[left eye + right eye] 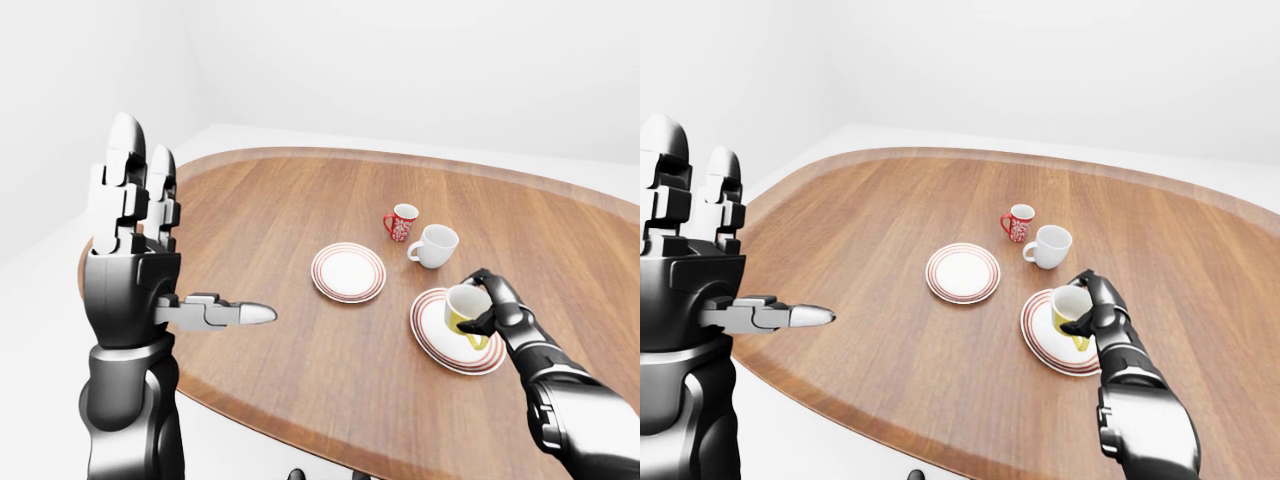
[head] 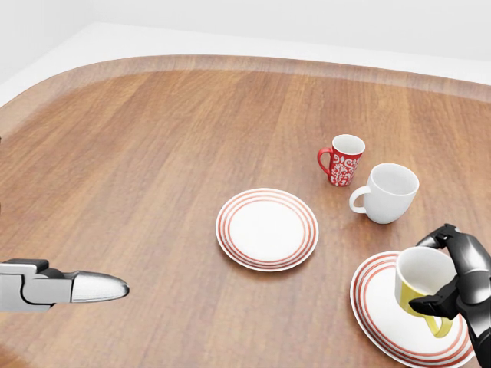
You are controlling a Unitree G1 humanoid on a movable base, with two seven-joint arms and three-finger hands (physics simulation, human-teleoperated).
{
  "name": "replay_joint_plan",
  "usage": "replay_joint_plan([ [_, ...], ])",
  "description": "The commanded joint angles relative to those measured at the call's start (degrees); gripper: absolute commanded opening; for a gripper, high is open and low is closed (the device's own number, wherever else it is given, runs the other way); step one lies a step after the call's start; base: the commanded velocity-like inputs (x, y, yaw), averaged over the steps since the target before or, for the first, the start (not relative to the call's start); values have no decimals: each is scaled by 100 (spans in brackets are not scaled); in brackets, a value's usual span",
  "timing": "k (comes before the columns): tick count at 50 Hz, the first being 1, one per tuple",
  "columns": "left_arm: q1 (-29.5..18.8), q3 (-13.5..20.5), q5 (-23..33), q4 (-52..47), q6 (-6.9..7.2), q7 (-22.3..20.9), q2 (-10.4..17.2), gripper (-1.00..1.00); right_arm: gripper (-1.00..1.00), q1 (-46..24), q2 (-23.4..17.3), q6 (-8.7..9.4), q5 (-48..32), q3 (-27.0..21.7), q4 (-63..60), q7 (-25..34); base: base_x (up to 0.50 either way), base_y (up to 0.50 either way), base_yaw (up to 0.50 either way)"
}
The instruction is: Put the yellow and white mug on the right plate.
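Note:
The yellow and white mug (image 2: 422, 284) is tilted over the right plate (image 2: 383, 318), a white plate with red rings at the lower right of the head view. My right hand (image 2: 449, 280) is shut on the mug, its fingers wrapped around the mug's far side and handle. Whether the mug's base touches the plate I cannot tell. My left hand (image 1: 135, 235) is raised upright at the left of the left-eye view, fingers open and thumb pointing right, holding nothing.
A second red-ringed plate (image 2: 266, 228) lies left of the right plate. A plain white mug (image 2: 387, 193) and a red patterned mug (image 2: 343, 159) stand above the right plate. The wooden table's rounded edge (image 1: 300, 440) runs below.

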Motion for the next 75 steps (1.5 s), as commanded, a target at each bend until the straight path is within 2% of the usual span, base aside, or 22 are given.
replay_joint_plan([
  [1, 5, -4, 15, 22, 0, -11, -6, 100, -100, 40, -6, 0, 122, -39, -15, -71, 0, 0, 0],
  [8, 8, -13, 26, 41, 0, -17, -7, 100, -100, 61, 3, 0, 131, -47, -1, -86, 0, 0, 0],
  [17, 34, -45, 52, 70, 0, -20, -21, 100, -100, -26, -7, 17, 291, -101, -16, 191, 0, 0, 0],
  [24, 29, -42, 53, 33, 0, -14, -26, 100, -100, -23, -29, 123, 300, -97, -10, 204, 0, 0, 0],
  [49, 50, -81, 88, 66, 0, -21, -40, 100, -100, 8, -20, 149, 377, -148, 2, 204, 0, 0, 0],
  [50, 52, -82, 90, 75, 0, -21, -41, 100, -74, 6, -16, 160, 397, -157, 1, 227, 0, 0, 0],
  [51, 56, -85, 93, 87, 0, -22, -44, 100, 100, -12, -13, 198, 442, -183, -3, 247, 0, 0, 0],
  [55, 58, -78, 87, 42, 0, -22, -46, 100, 100, -25, -17, 276, 472, -163, -12, 341, 0, 0, 0],
  [75, 63, -78, 92, 53, 0, -23, -45, 100, 100, 33, -52, 278, 483, -150, -17, 351, 0, 0, 0],
])
